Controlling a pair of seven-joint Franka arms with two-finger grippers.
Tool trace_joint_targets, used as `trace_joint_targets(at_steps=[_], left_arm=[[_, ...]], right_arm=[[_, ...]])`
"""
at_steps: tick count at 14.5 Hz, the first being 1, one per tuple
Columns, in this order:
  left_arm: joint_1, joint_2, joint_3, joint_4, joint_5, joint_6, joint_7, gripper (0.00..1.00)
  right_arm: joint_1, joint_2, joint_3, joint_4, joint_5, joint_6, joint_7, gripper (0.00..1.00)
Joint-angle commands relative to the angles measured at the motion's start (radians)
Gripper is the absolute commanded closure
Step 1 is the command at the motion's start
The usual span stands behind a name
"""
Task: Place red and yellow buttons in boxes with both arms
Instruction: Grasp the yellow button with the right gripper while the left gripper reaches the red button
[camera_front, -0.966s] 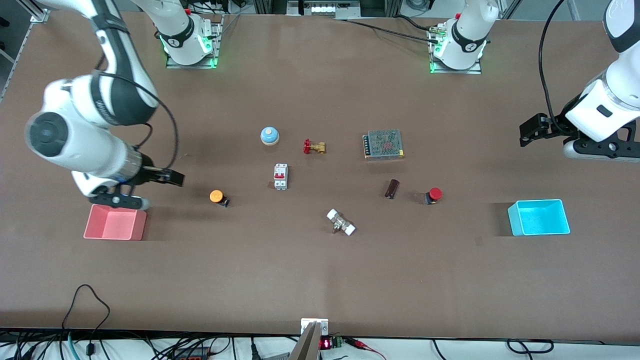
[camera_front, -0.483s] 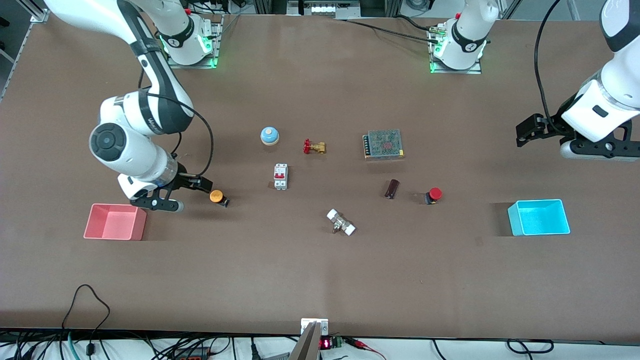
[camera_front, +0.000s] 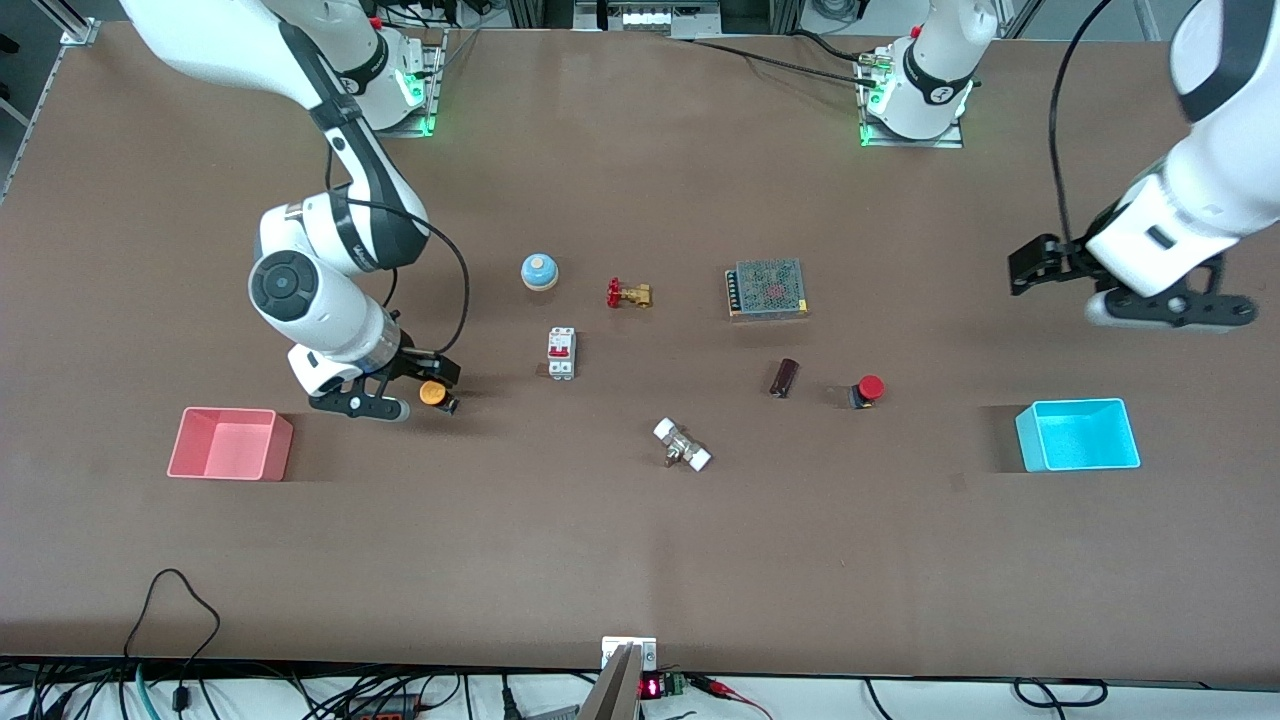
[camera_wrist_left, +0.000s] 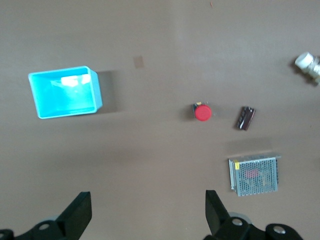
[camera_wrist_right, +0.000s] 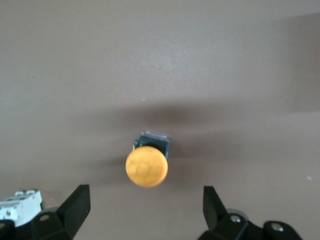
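The yellow button (camera_front: 433, 393) lies on the table between the pink box (camera_front: 228, 470) and a white breaker. My right gripper (camera_front: 443, 373) is open, low over the button. In the right wrist view the orange-yellow cap (camera_wrist_right: 146, 166) sits just ahead of the gap of the right gripper (camera_wrist_right: 145, 200), untouched. The red button (camera_front: 870, 388) stands on the table toward the cyan box (camera_front: 1080, 465). My left gripper (camera_front: 1030, 266) is open and empty, high over bare table. The left wrist view shows the left gripper (camera_wrist_left: 147, 200), the red button (camera_wrist_left: 202, 112) and the cyan box (camera_wrist_left: 98, 95).
A blue-domed bell (camera_front: 539, 271), a brass valve with a red handle (camera_front: 628, 294), a white breaker (camera_front: 561, 353), a mesh-topped power supply (camera_front: 768, 288), a dark cylinder (camera_front: 784, 378) and a white fitting (camera_front: 682, 445) lie about the middle of the table.
My right arm has swung from over the pink box to the yellow button and come down low. My left gripper has shifted a little toward the table's middle.
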Motion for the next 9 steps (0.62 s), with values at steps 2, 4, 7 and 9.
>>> trace_joint_targets(at_steps=[2,4,7,9], left_arm=[[-0.029,0.128,-0.019,0.026,-0.030,-0.004,-0.012,0.00],[-0.037,0.194,-0.019,0.014,-0.069,0.077,-0.038,0.00],[-0.084,0.319,-0.018,0.008,-0.063,0.247,-0.174,0.00],[-0.110,0.402,-0.015,-0.006,-0.055,0.367,-0.265,0.00]], right_arm=[[-0.001,0.039,0.000,0.011,-0.017,0.044,0.018,0.00],[-0.006,0.053,0.000,0.014,-0.011,0.054,0.026,0.00],[-0.001,0.074,0.000,0.039,-0.017,0.051,0.110,0.00],[0.002,0.090,0.000,0.039,-0.017,0.053,0.115,0.00]])
